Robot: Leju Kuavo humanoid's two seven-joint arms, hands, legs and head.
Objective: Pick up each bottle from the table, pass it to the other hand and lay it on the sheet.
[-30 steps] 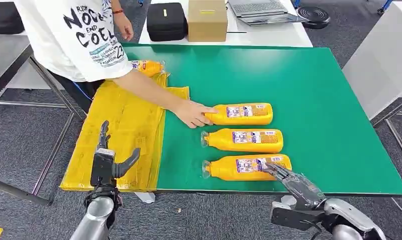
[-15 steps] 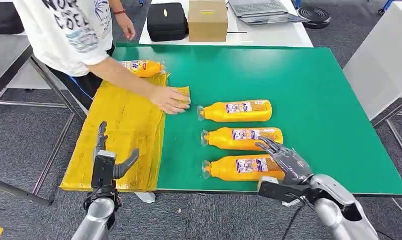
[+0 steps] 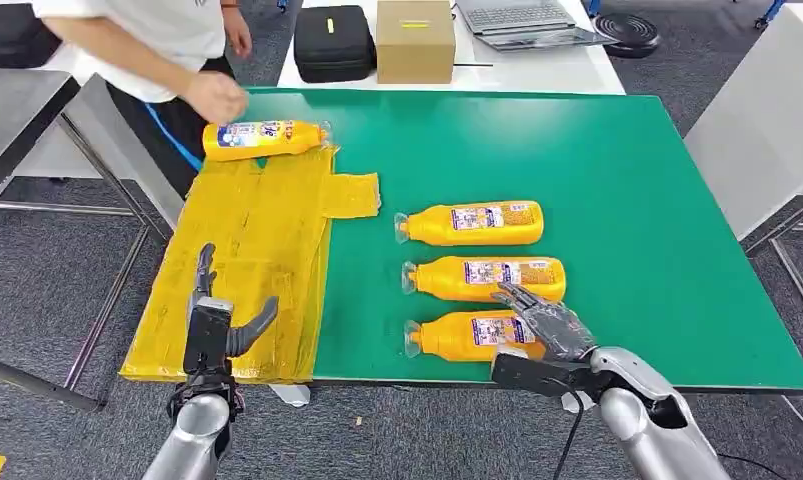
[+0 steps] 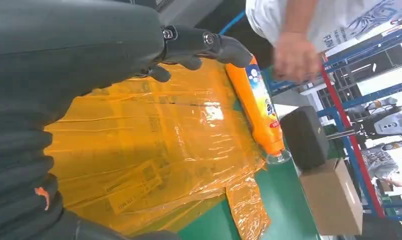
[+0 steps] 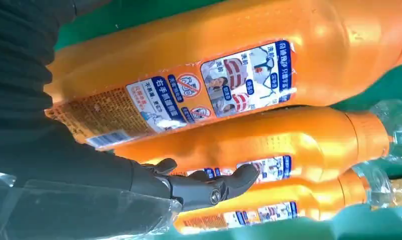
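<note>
Currently your right hand (image 3: 537, 322) hovers unclenched over the nearest bottle (image 3: 467, 336); left hand (image 3: 215, 322) released, empty. Close off-centre and it likely rolls into the middle bottle (image 3: 482, 279).

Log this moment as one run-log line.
right hand: open over nearest bottle | left hand: open above sheet | far bottle: on sheet

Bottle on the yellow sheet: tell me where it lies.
In the head view, the bottle on the sheet lies on its side at the far edge of the yellow sheet, on the table's left, just below a person's hand.
</note>
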